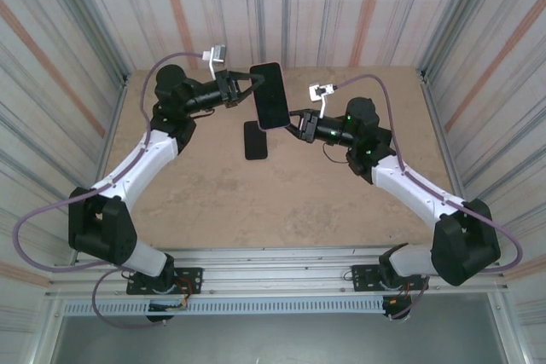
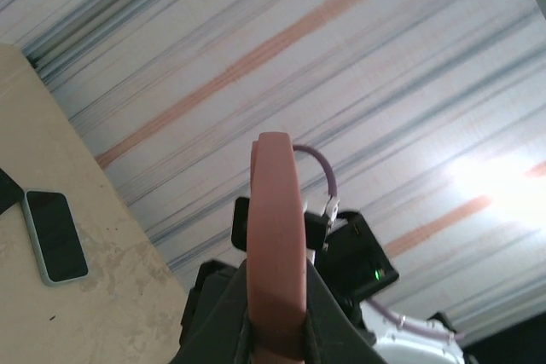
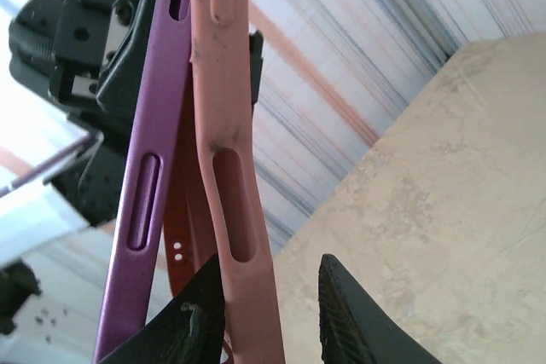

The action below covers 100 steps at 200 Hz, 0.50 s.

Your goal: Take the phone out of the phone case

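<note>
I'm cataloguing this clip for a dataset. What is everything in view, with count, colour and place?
phone: one, purple sides, held up above the table between the two grippers
phone case: one, salmon pink, one edge bowed away from the phone's side
second phone: one, black screen with pale green rim, lying flat on the table
table: one, beige, under both arms
walls: white with grey and orange stripes, around the table
left gripper: one, black, shut on the phone case edge
right gripper: one, black, open, fingers either side of the case's bowed edge
</note>
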Tool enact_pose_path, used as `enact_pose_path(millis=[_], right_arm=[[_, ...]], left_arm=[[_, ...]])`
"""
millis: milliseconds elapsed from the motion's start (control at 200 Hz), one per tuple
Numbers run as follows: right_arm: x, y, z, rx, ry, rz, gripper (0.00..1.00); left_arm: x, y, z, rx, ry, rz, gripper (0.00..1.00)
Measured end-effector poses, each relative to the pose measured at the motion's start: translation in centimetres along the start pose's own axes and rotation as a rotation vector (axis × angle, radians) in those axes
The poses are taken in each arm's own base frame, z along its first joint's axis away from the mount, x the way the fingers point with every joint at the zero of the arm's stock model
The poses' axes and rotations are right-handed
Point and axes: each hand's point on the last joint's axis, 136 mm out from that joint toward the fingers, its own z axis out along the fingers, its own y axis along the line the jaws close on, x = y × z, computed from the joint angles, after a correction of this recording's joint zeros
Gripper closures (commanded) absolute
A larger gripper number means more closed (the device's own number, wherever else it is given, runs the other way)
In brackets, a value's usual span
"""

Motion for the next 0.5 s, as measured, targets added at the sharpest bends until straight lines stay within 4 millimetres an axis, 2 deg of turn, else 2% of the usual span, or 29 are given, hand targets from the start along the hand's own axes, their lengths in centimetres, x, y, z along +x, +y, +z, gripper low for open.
enact_pose_path(millis=[155, 326, 501], right_arm=[[0.2, 0.2, 0.2, 0.028, -0.102, 0.13, 0.75], [-0.7, 0.4, -0.2, 0.035, -0.192, 0.214, 0.76], [-1.4, 0.3, -0.3, 0.037, -0.251, 0.277, 0.85]], left_arm=[[-0.5, 0.7, -0.1, -0.018, -0.047, -0.07, 1.0], [-1.0, 1.0, 0.0, -0.022, -0.075, -0.106, 1.0], [-1.4, 1.7, 0.0, -0.025, -0.101, -0.135, 1.0]])
